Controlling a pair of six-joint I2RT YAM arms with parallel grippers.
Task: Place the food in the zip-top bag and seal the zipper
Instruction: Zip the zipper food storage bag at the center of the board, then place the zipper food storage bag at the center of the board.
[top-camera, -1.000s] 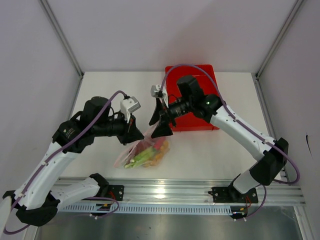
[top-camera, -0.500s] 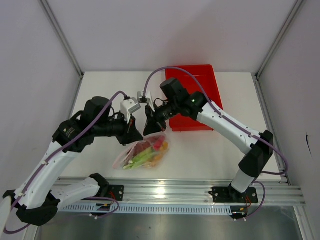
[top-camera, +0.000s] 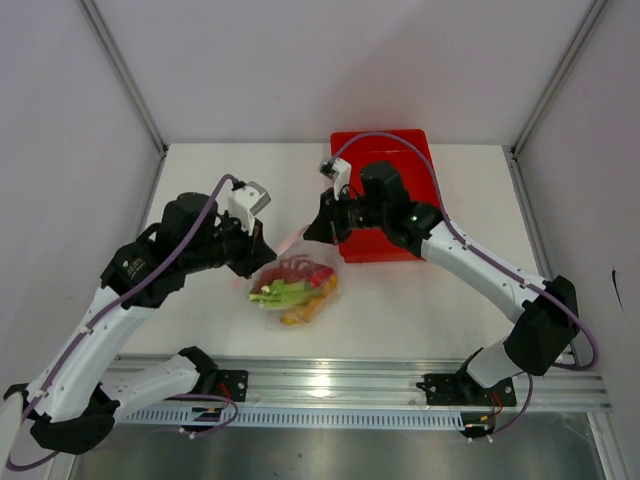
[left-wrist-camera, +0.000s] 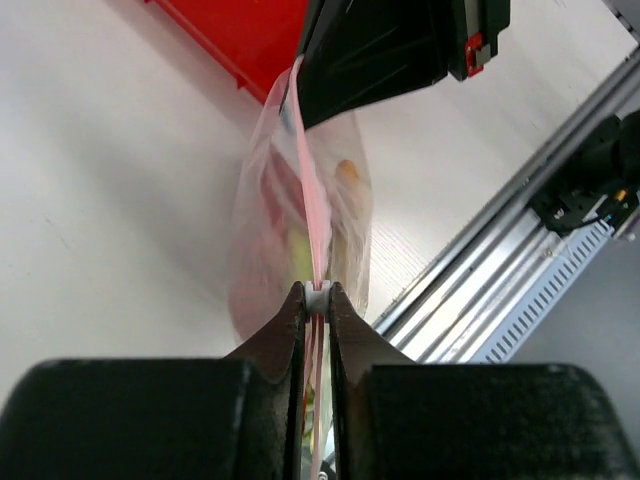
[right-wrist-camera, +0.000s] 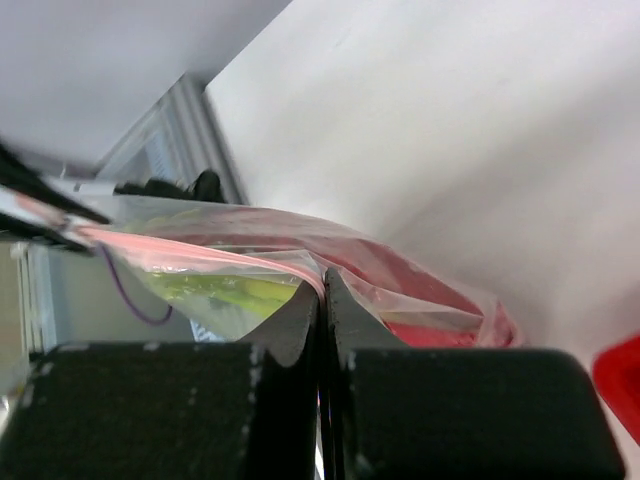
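The zip-top bag (top-camera: 300, 275) hangs between my two grippers over the table, with its pink zipper (top-camera: 288, 240) stretched taut along the top. Inside lies the food: the green stalk (top-camera: 278, 293), the red lobster (top-camera: 318, 275) and yellow pieces (top-camera: 300, 315). My left gripper (top-camera: 258, 250) is shut on the zipper, its jaws pinching a small white slider (left-wrist-camera: 317, 293). My right gripper (top-camera: 312, 232) is shut on the zipper's right end (right-wrist-camera: 300, 268). In the right wrist view the stalk (right-wrist-camera: 225, 290) and lobster (right-wrist-camera: 440, 325) show through the plastic.
The red tray (top-camera: 400, 150) sits at the back right, just behind my right gripper. The aluminium rail (top-camera: 350, 375) runs along the near edge of the table. Grey walls enclose the table on three sides.
My right gripper went from open to shut on the bag's zipper end and drew back to the right. The left arm shifted toward the back of the table. The bag is pulled taut.
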